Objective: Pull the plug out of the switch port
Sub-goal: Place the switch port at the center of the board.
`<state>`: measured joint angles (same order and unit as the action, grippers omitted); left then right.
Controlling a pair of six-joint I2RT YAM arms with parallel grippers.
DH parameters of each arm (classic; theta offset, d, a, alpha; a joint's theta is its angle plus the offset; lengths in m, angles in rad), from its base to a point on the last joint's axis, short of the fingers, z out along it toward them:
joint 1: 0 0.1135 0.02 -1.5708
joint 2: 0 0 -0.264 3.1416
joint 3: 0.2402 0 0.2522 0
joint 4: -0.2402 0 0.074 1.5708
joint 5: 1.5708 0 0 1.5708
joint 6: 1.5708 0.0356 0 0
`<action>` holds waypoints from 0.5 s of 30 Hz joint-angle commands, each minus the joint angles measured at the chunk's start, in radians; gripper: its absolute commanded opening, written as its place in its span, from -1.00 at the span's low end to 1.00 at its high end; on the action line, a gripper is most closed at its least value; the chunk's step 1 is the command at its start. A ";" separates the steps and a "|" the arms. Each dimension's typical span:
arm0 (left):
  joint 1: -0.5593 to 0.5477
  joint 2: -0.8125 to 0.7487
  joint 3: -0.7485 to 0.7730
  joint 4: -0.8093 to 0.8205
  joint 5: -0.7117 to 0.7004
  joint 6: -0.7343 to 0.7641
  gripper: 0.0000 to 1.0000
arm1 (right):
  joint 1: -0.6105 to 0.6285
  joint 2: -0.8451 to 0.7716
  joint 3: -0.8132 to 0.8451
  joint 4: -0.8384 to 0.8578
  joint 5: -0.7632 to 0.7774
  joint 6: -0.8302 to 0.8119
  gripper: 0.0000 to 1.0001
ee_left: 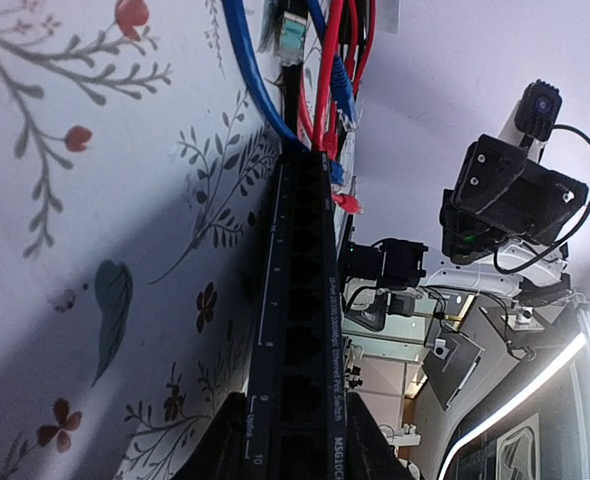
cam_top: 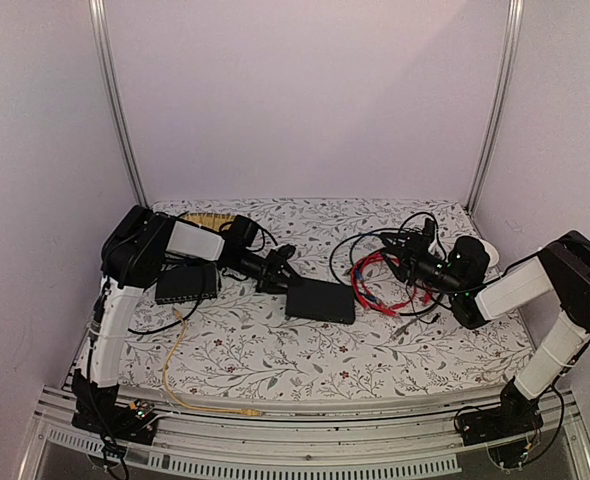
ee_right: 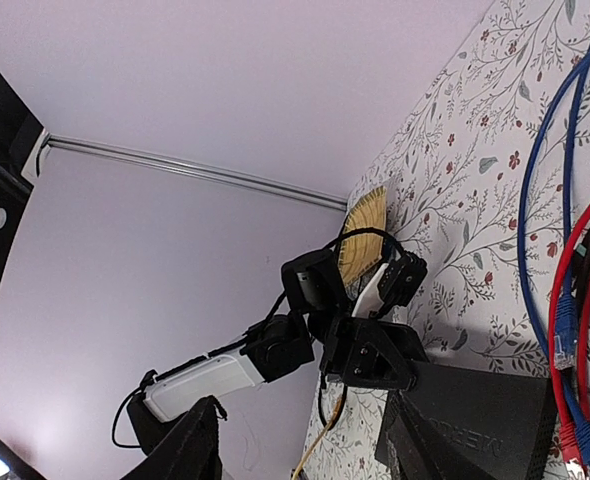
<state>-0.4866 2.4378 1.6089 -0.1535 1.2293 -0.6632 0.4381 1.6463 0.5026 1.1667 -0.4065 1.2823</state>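
switch (cam_top: 320,300) lies flat near the middle of the table (cam_top: 275,370). it is a black box, well away from every table edge. left gripper (cam_top: 285,272) is at its left end. in the left wrist view its two fingers (ee_left: 223,448) are closed part way, one on each side of the thin edge, pinching the switch.

ports (ee_left: 297,300) run in a row along that thin edge, going away from the fingers. plugs (ee_left: 325,165) lie loose on the table past the far end. red cables (ee_left: 326,95) and a blue cable (ee_left: 249,90) run off from them, bunched close together.

right gripper (cam_top: 407,262) is on the other side, over the pile of cables just right of the switch. its own fingers stand apart and nothing shows between them. it is near the plugs, but i cannot tell if it touches a cable.

grey box (cam_top: 187,283) sits just left of the switch, under the left arm. a yellow cable (cam_top: 175,370) runs from it to the front edge. open table lies in front of the switch, all the way to the front edge. more open table lies behind it, up to the back wall (cam_top: 305,100).
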 commanded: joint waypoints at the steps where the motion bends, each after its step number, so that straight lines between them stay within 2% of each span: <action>1: -0.035 0.060 0.009 -0.041 -0.210 -0.029 -0.67 | -0.004 -0.037 -0.012 0.016 -0.001 -0.008 0.09; 10: -0.077 0.041 -0.053 0.067 -0.248 -0.127 -0.62 | -0.004 -0.055 -0.020 -0.002 0.000 -0.023 0.09; 12: -0.078 0.019 -0.092 0.103 -0.265 -0.148 -0.47 | -0.004 -0.057 -0.020 -0.018 0.001 -0.035 0.09; 15: -0.076 -0.015 -0.131 0.114 -0.293 -0.151 -0.11 | -0.004 -0.052 -0.021 -0.024 -0.001 -0.045 0.09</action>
<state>-0.5434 2.4271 1.5528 -0.0128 1.1378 -0.7849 0.4381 1.6138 0.4961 1.1595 -0.4061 1.2667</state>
